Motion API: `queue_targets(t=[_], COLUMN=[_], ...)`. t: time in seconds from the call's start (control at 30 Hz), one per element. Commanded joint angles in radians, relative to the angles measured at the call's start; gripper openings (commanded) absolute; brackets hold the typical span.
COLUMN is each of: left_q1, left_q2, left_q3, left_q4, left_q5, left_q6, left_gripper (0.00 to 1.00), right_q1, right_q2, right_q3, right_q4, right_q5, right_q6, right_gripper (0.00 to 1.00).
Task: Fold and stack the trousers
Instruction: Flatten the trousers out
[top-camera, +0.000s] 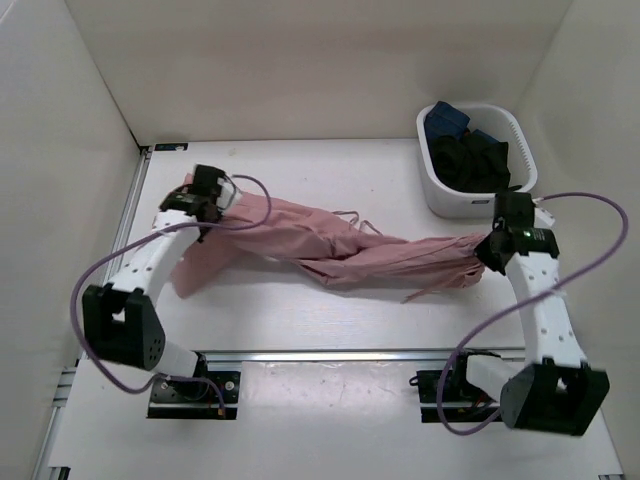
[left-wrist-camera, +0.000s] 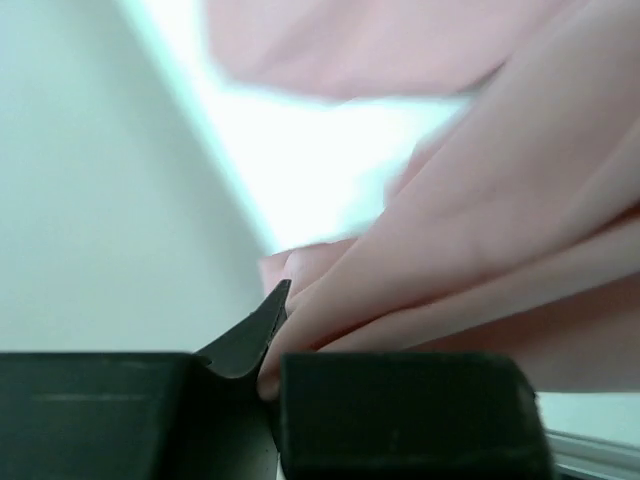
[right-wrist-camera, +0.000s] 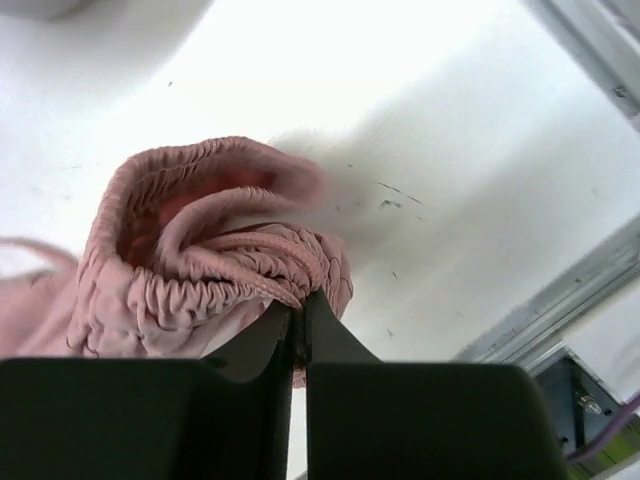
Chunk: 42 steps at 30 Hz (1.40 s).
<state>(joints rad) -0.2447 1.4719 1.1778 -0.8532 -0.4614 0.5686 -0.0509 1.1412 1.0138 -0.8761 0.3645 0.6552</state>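
Top external view: trousers (top-camera: 330, 245) lie stretched left-to-right mid-frame; left gripper (top-camera: 203, 207) and right gripper (top-camera: 487, 262) each clamp one end.

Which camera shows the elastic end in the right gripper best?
Right wrist: the gathered elastic shows large left of centre, pinched in the right gripper. Top external shows only a small bunch there; left wrist shows plain trousers fabric only.

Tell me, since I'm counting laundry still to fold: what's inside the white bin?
The bin holds a black garment filling most of it and a dark-blue one at its far end. Anything beneath them, and the bin's bottom, is covered.
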Motion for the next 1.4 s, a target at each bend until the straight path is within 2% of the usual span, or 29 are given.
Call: queue_targets(t=[0.0,0.17,0.2,0.23,0.33,0.43,0.53,0.57,0.7,0.73,0.77,0.87,0.9,0.93,1.0,1.1,1.3,1.37], left_q1=[0.09,0.177,0.189,0.212,0.231,0.243,0.243,0.223,0.191,0.176,0.176,0.176,0.192,0.206,0.254,0.303,0.363,0.374], left_q2=[-0.08,-0.091,-0.091,-0.091,-0.082,-0.058,0.034,0.101,0.267,0.287,0.288,0.24,0.22,0.193,0.192,0.238,0.399,0.387], left_q3=[0.077,0.106,0.106,0.092,0.072,0.147,0.391,0.562,0.909,0.934,0.934,0.785,0.688,0.65,0.612,0.66,0.902,0.921], left_q4=[-0.041,-0.053,-0.053,-0.053,-0.041,-0.017,0.003,0.003,0.023,0.023,0.023,0.034,0.045,0.058,0.086,0.086,0.086,0.077], left_q5=[-0.164,-0.175,-0.175,-0.166,-0.166,-0.142,-0.119,-0.1,-0.054,-0.071,-0.089,-0.099,-0.089,-0.089,-0.089,-0.08,-0.089,-0.089], left_q6=[0.137,0.159,0.159,0.159,0.159,0.159,0.159,0.168,0.177,0.195,0.209,0.227,0.244,0.254,0.278,0.292,0.33,0.33], left_gripper=[0.14,0.14,0.14,0.14,0.14,0.14,0.14,0.14,0.14,0.14,0.14,0.14,0.14,0.14,0.14,0.14,0.14,0.14], right_q1=[-0.049,-0.072,-0.072,-0.082,-0.15,-0.222,-0.231,-0.231,-0.231,-0.231,-0.231,-0.231,-0.231,-0.231,-0.231,-0.202,-0.089,-0.089], right_q2=[-0.089,-0.107,-0.116,-0.116,-0.234,-0.363,-0.403,-0.403,-0.336,-0.325,-0.325,-0.314,-0.281,-0.253,-0.142,0.038,0.348,0.359], right_q3=[0.04,0.074,0.06,0.011,-0.09,-0.184,-0.184,-0.17,-0.124,-0.124,-0.113,-0.113,-0.113,-0.097,-0.049,0.125,0.671,0.692], right_q4=[-0.133,-0.179,-0.199,-0.214,-0.259,-0.259,-0.268,-0.268,-0.273,-0.282,-0.262,-0.157,-0.117,-0.037,0.044,0.179,0.198,0.207], right_q5=[-0.021,-0.085,-0.096,-0.082,-0.039,0.017,0.057,0.057,0.034,0.034,-0.001,-0.087,-0.126,-0.236,-0.359,-0.493,-0.455,-0.466], right_q6=[-0.045,-0.11,-0.111,-0.083,-0.008,0.076,0.119,0.119,0.083,0.074,0.055,-0.018,-0.05,-0.063,-0.072,-0.034,-0.034,-0.025], right_gripper=[0.0,0.0,0.06,0.11,0.11,0.09,0.03,0.0,0.0,0.0,0.0,0.01,0.01,0.01,0.0,0.0,0.0,0.0])
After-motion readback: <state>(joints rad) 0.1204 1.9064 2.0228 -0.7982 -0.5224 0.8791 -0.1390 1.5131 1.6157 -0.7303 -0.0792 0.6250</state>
